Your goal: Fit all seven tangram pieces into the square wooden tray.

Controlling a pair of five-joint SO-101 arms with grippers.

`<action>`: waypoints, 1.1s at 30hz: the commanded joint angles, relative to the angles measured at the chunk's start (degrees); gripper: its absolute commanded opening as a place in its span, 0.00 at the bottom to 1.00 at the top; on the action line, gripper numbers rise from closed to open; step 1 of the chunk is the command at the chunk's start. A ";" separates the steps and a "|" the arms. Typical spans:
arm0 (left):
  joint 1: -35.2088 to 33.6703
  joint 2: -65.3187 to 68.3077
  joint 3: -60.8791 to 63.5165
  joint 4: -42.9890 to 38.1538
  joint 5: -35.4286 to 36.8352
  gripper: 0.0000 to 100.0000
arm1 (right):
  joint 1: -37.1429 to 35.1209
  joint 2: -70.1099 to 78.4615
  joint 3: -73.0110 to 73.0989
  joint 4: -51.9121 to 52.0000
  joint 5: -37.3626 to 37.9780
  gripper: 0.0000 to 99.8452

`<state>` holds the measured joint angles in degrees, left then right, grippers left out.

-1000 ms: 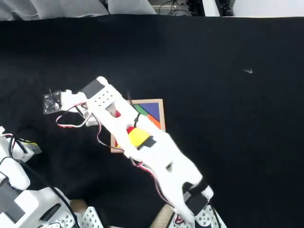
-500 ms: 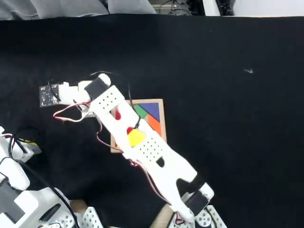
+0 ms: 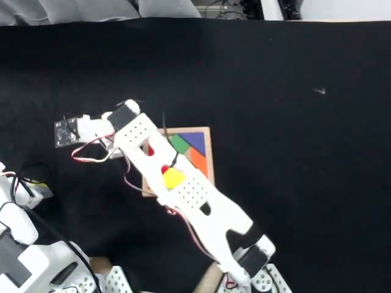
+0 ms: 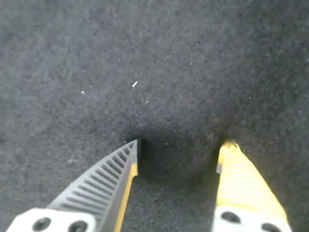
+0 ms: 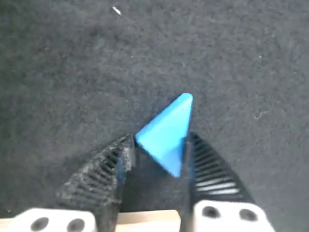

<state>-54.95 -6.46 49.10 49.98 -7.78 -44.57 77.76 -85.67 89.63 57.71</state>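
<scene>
The right pincer (image 5: 159, 140) is about half open, and its jaws press from both sides on a small blue triangle (image 5: 166, 130), with the point of the triangle sticking out past the jaw tips. I cannot tell if the triangle is already lifted or lies flat on the black cloth of the bench (image 3: 305, 183). In the high view the right arm (image 3: 183, 189) stretches from the near edge of the bench across the tray (image 3: 209, 146), and its wrist ends just beside the left side of the tray, toward the left edge of the bench. The tray sits a little left of the middle of the bench, and coloured pieces (image 3: 197, 141) already lie in it: green, blue and orange in the far right part, and some yellow and red seen through gaps in the arm. The arm covers the rest, so I cannot count the pieces or see which gap is free. The left pincer (image 4: 181, 145) is wide open over bare cloth and holds nothing; the left arm (image 3: 24, 244) is at the near left corner. I judge that the step in hand is picking up the blue triangle. The next move calls for lifting it without slipping, carrying it over the rim, turning it to match the free gap, and lowering it flat.
</scene>
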 commanded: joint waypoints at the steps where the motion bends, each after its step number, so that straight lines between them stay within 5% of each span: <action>1: -1.19 0.26 0.48 -0.97 0.44 0.27 | 0.53 -0.66 -0.04 -0.18 2.20 0.04; 12: -1.10 0.26 0.31 -0.97 0.44 0.27 | 0.44 -1.01 -3.91 10.73 2.11 0.12; 18: -1.10 0.26 0.31 -0.97 0.44 0.27 | -1.76 -1.01 -8.57 11.16 -7.03 0.24; 33: -1.10 0.26 0.48 -0.97 0.26 0.27 | -3.25 -0.84 -3.03 6.07 -19.16 0.23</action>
<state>-54.95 -6.46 49.10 49.98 -7.78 -49.67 77.76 -88.40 96.75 39.52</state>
